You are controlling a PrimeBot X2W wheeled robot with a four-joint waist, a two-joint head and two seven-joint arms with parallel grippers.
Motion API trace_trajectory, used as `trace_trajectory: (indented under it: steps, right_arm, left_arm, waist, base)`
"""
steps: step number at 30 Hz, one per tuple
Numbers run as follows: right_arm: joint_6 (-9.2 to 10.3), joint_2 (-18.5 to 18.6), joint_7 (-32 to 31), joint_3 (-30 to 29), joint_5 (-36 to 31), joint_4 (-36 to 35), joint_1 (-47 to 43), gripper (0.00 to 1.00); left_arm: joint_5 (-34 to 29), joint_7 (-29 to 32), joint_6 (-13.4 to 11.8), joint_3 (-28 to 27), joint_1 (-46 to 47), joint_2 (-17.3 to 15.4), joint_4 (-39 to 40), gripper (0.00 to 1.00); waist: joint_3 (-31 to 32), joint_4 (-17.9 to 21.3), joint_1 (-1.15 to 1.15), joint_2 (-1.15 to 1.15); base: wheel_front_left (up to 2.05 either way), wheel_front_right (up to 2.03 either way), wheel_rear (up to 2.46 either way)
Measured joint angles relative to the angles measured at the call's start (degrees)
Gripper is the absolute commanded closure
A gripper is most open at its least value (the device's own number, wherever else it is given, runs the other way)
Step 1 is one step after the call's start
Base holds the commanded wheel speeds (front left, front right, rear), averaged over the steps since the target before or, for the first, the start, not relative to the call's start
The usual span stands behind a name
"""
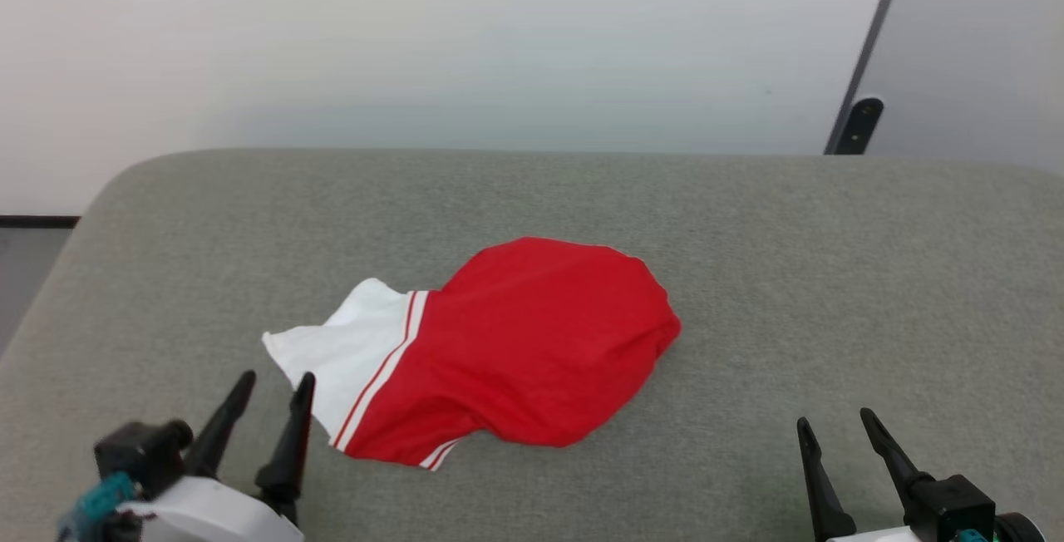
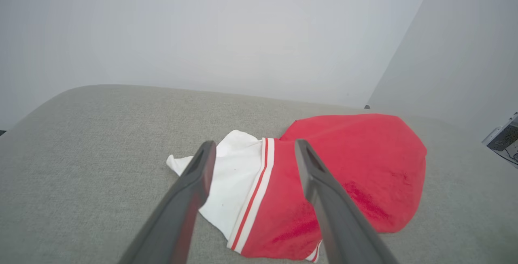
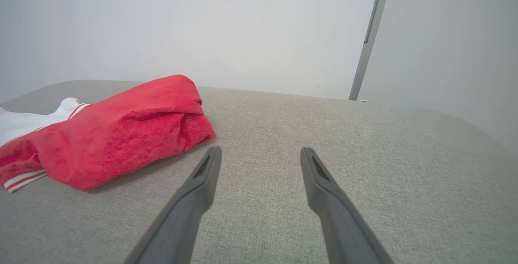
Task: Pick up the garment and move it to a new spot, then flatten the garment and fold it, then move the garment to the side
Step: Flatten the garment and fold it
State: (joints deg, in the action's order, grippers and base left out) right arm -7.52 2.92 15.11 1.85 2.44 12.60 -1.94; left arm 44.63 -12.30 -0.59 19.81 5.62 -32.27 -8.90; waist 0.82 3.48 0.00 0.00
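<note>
Lying in a rumpled heap near the middle of the grey cushion, the shirt shows plain red cloth toward 3 o'clock and a white sleeve end with red stripes toward 9 o'clock in the head view. The left gripper sits at 7 o'clock of the shirt, just beside the white edge, its 2 fingers spread wide and holding nothing. The right gripper sits at 4 o'clock, well apart from the shirt, likewise wide open and empty over bare cushion. From the right wrist, the red heap lies at 10 o'clock of that gripper's fingertips.
</note>
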Motion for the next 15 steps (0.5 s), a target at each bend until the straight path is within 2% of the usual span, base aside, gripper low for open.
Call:
trace_trajectory:
  steps: [5,7,15]
  right_arm:
    - [0.0,0.0,0.0,0.0,0.1,-0.1,-0.6,0.0]
    - [0.0,0.0,0.0,0.1,0.1,-0.1,-1.1,0.0]
    - [0.0,0.0,0.0,0.2,0.5,-0.5,-1.6,0.0]
  left_arm:
    - [-4.1,-2.6,-0.4,-2.1,-3.4,4.9,1.3,0.0]
    - [-6.5,-2.7,-0.3,-4.9,-4.5,7.4,3.1,0.0]
    - [-17.3,-2.8,3.8,-14.6,-9.8,17.6,7.2,0.0]
  waist:
    - [0.9,-1.8,0.0,0.0]
    - [1.3,-2.5,0.0,0.0]
    - [2.8,-4.3,0.0,0.0]
  base:
    - [0.0,0.0,0.0]
    - [0.0,0.0,0.0]
    - [0.0,0.0,0.0]
